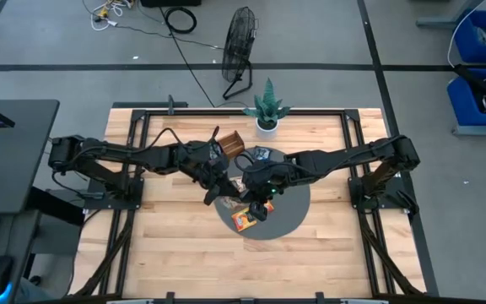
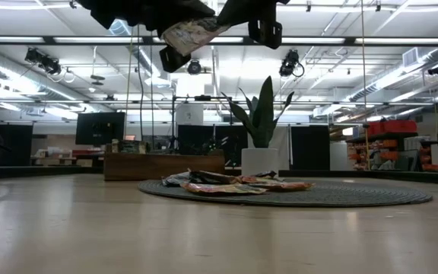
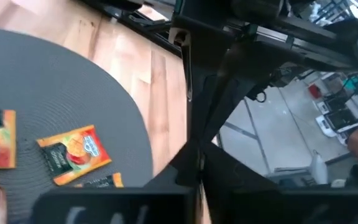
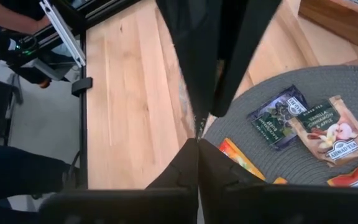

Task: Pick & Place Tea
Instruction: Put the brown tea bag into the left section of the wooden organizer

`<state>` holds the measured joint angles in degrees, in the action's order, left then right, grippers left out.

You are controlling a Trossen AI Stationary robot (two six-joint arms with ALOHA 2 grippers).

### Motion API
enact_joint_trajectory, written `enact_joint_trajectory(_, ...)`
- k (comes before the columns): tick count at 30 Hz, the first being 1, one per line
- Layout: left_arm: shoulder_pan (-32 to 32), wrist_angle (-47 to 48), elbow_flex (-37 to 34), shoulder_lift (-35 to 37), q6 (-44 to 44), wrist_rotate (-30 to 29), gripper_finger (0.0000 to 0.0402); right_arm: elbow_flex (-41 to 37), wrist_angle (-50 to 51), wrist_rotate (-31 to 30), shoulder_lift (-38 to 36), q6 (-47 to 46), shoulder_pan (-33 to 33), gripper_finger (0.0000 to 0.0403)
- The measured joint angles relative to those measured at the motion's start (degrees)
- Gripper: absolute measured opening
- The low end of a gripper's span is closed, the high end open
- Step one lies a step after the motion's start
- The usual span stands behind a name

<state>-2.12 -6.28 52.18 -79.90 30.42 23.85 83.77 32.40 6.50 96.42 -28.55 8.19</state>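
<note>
Both grippers meet high above the round grey mat (image 1: 292, 215). Between them hangs one pale tea sachet (image 2: 192, 34). My left gripper (image 3: 199, 182) and my right gripper (image 4: 197, 142) are each shut on it from opposite sides. In both wrist views the sachet shows only as a thin edge. Other tea sachets lie flat on the mat: orange ones (image 3: 73, 154), a dark blue one (image 4: 278, 117) and a pale one (image 4: 331, 130). The brown wooden tray (image 1: 230, 145) stands on the table just beyond the mat. My left gripper pinches the pale sachet between its two fingers (image 3: 185, 165), coming from the table's left and slanting down; only the thin edge (image 3: 199, 190) shows at the fingertips. The sachet is lifted clear, high above the mat. My right gripper pinches the same sachet between its two fingers (image 4: 179, 165), coming from the table's right and slanting down. The sachet's edge (image 4: 197, 121) sticks out past the fingertips toward the left gripper. It hangs clear of the mat.
A potted plant (image 1: 266, 108) stands at the table's far edge behind the tray. Bare wood lies to the left, right and near side of the mat. A fan (image 1: 239, 46) stands on the floor beyond the table.
</note>
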Motion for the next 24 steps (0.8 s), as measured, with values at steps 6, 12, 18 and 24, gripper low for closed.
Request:
enact_joint_trajectory(6,0.53,0.13,-0.02,1.12,-2.83,-6.26,0.0004,-0.07,0.53,-0.06,-0.65,-1.17,-0.04,0.0047)
enact_joint_trajectory(12,0.47,2.95,-0.08,6.61,-5.50,-18.25,0.0002,-0.07,3.77,-3.01,-3.78,-3.46,-0.11,0.0101)
enact_joint_trajectory(18,0.47,2.27,-0.05,12.94,-6.81,-28.40,0.0002,-0.07,1.61,-12.63,-7.12,-4.09,-0.09,0.0136)
enact_joint_trajectory(24,0.94,-1.98,-0.09,18.39,-7.12,-29.42,0.0001,-0.06,-5.76,-20.58,-8.19,-0.57,-0.26,0.0165)
